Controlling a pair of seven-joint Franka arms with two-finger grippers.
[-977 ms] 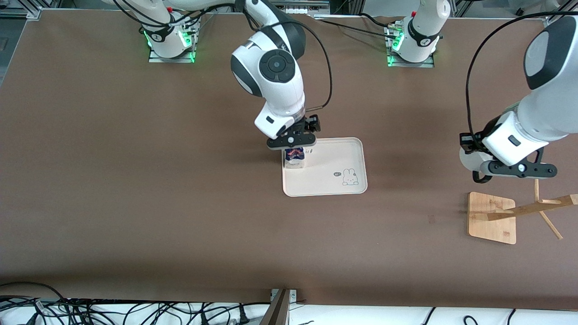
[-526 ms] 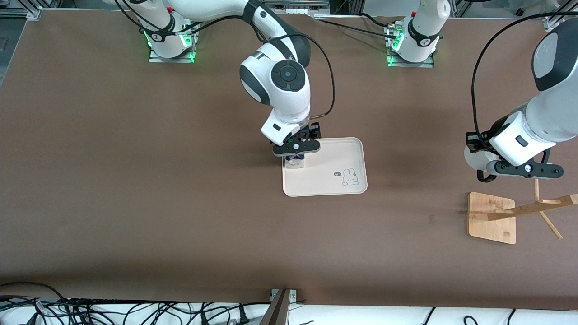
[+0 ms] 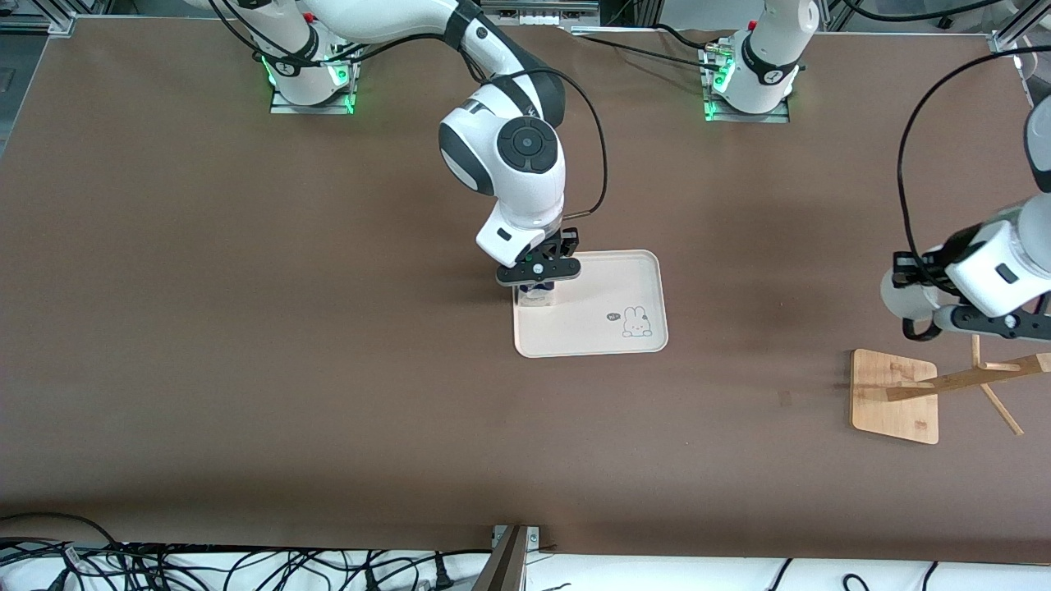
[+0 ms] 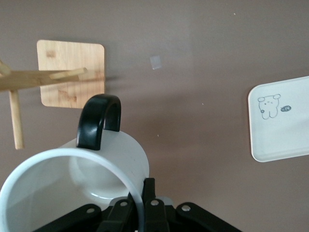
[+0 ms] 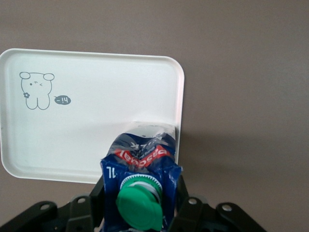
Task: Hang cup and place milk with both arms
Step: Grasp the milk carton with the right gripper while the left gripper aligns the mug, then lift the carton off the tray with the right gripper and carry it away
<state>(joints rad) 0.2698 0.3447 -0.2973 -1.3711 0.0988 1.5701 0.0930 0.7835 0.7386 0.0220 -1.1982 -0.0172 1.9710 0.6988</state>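
Black fingers of the right gripper (image 3: 538, 277) are clamping the milk (image 5: 140, 186) at a corner of the white tray (image 3: 632, 283); releasing too near its rim could tip it. Left gripper (image 4: 145, 205) is pinching the cup (image 4: 72, 186) by its wall near the wooden rack (image 3: 895, 396); the handle could miss a peg.

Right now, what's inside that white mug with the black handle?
Nothing visible: the white mug, gripped at its rim by the left gripper, shows a bare white bottom. Its rim covers part of the inside.
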